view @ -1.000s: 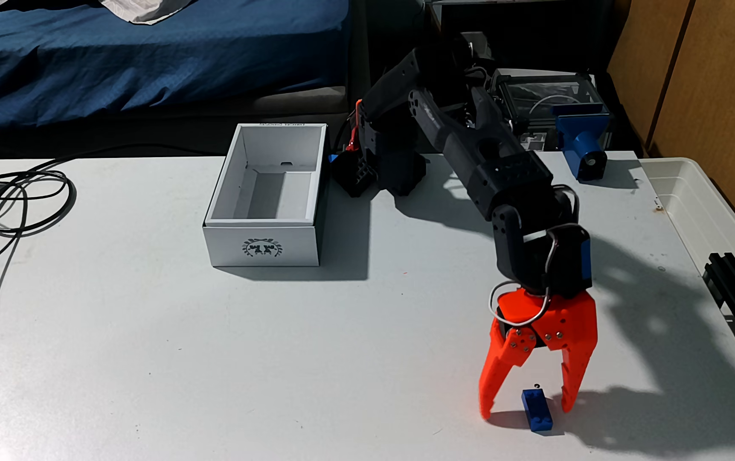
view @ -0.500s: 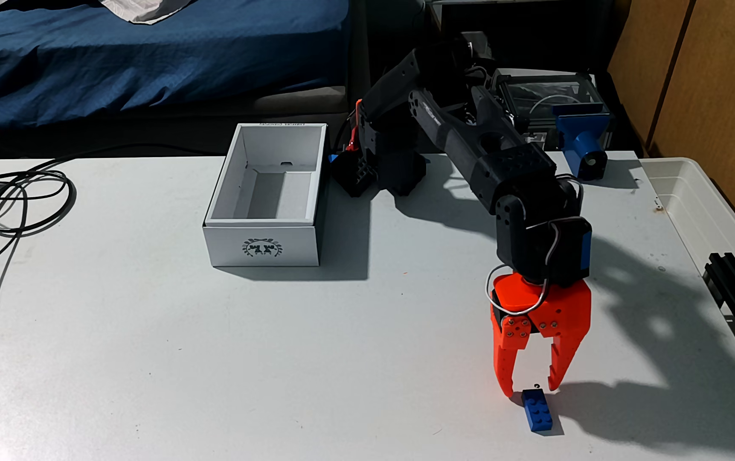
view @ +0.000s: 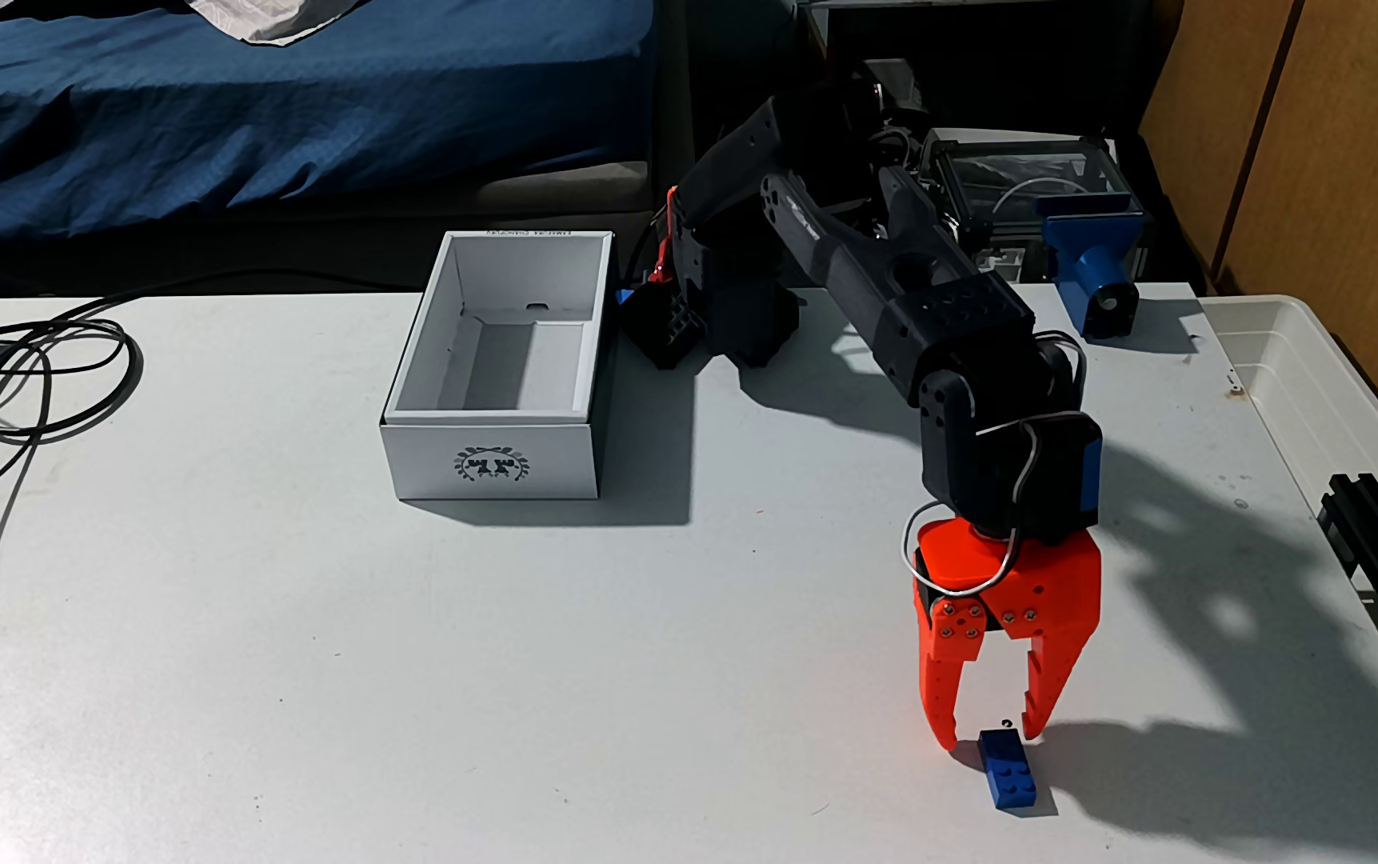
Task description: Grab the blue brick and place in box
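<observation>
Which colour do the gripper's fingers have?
Bright orange; the fingers of the gripper show best in the fixed view.

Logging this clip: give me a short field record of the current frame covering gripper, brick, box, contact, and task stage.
gripper: orange gripper pointing down at the table, jaws partly open
brick: the blue brick lies flat on the white table, its far end between the fingertips
contact: fingertips flank the brick's far end; whether they touch it cannot be told
box: white box open-topped, nothing visible inside, far to the left of the brick in the fixed view
task stage: brick not yet lifted
</observation>
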Controlling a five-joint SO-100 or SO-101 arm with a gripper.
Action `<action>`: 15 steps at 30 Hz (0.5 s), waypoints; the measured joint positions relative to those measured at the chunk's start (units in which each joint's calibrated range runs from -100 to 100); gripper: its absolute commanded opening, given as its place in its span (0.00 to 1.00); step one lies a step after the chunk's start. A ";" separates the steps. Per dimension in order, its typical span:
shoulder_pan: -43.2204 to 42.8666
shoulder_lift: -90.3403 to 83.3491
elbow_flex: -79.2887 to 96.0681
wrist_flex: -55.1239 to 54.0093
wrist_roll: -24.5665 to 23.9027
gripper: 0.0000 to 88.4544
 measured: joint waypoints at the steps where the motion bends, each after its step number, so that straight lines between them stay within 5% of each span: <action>1: 0.00 0.00 0.00 0.00 0.00 0.20; 15: 0.30 0.34 -1.25 0.00 0.00 0.19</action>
